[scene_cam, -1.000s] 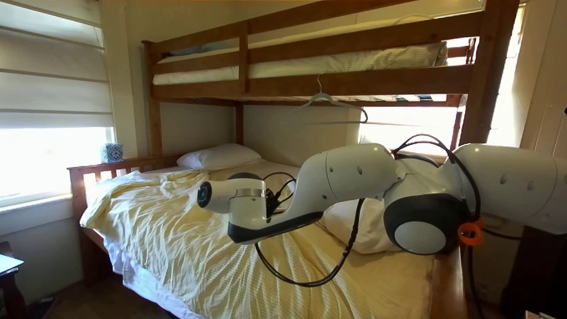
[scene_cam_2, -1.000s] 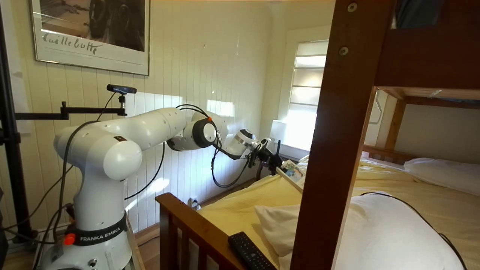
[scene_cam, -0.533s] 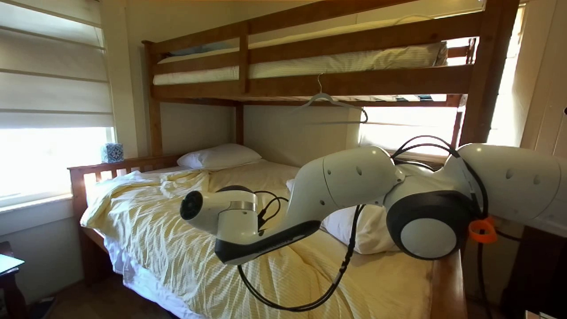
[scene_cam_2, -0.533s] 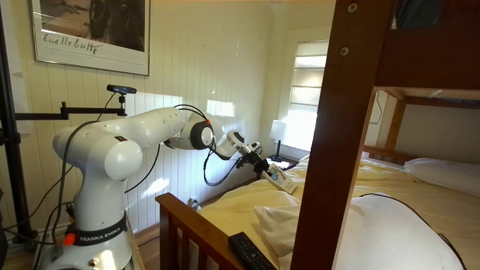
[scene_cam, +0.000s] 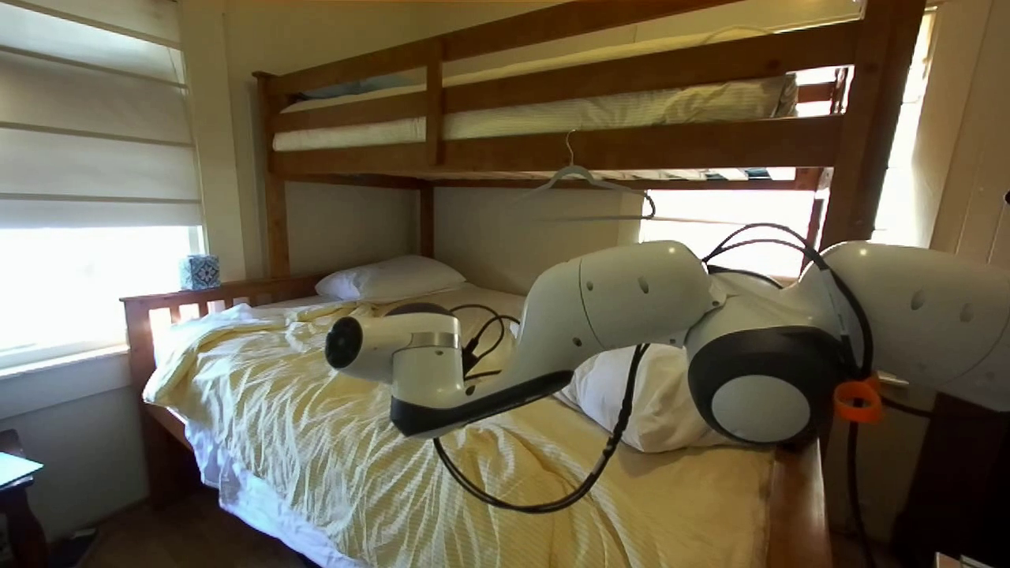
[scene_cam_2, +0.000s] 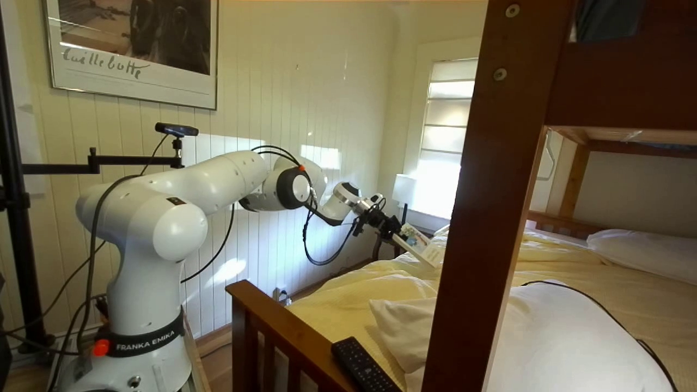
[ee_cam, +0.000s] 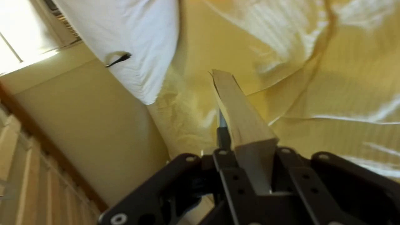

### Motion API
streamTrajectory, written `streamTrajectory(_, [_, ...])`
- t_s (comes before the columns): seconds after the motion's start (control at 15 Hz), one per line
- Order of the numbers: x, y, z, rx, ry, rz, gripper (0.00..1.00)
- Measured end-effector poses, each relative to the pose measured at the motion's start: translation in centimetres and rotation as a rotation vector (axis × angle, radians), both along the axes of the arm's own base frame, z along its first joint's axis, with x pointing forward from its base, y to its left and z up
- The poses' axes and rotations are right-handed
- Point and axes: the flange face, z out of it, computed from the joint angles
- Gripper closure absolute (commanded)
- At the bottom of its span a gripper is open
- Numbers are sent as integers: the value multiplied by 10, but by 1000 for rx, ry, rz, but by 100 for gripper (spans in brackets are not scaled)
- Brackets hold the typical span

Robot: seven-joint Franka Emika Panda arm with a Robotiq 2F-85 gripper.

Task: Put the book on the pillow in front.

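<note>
My gripper [scene_cam_2: 395, 231] is shut on the book [scene_cam_2: 422, 245], which has a pale cover with a coloured picture. The book is tilted downward above the yellow bedding. In the wrist view, the book [ee_cam: 242, 112] stands edge-on between the fingers [ee_cam: 254, 153]. The gripper and book are hidden behind the arm in an exterior view. The large plump white pillow [scene_cam_2: 561, 337] lies on the near part of the bed, partly behind the wooden post. It also shows behind the arm [scene_cam: 651, 394] and at the upper left of the wrist view [ee_cam: 137, 34]. The gripper is apart from it.
A flatter white pillow [scene_cam: 390, 278] lies at the bed's far end. A wooden post [scene_cam_2: 479, 218] and the upper bunk [scene_cam: 631, 146] frame the bed. A remote [scene_cam_2: 365, 365] rests on the bed rail. A hanger [scene_cam: 576, 173] hangs below the bunk. A black cable [scene_cam_2: 604, 316] crosses the large pillow.
The arm dipped and swung toward the panelled wall, then rose and moved partly back. The book stayed in the gripper. The pillows have not moved.
</note>
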Motion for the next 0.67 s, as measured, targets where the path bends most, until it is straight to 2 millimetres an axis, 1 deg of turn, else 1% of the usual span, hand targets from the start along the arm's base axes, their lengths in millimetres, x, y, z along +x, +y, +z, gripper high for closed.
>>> streamTrajectory(0.2, [14,-50,41,-103,-89,-75,94])
streamTrajectory(0.33, [20,-93,55,-166,-138,-147,94])
streamTrajectory(0.4, [21,-118,57,-191,-159,-189,94])
streamTrajectory(0.53, [21,-173,55,-240,-195,-287,94])
streamTrajectory(0.67, [14,-232,50,-294,-214,-393,94])
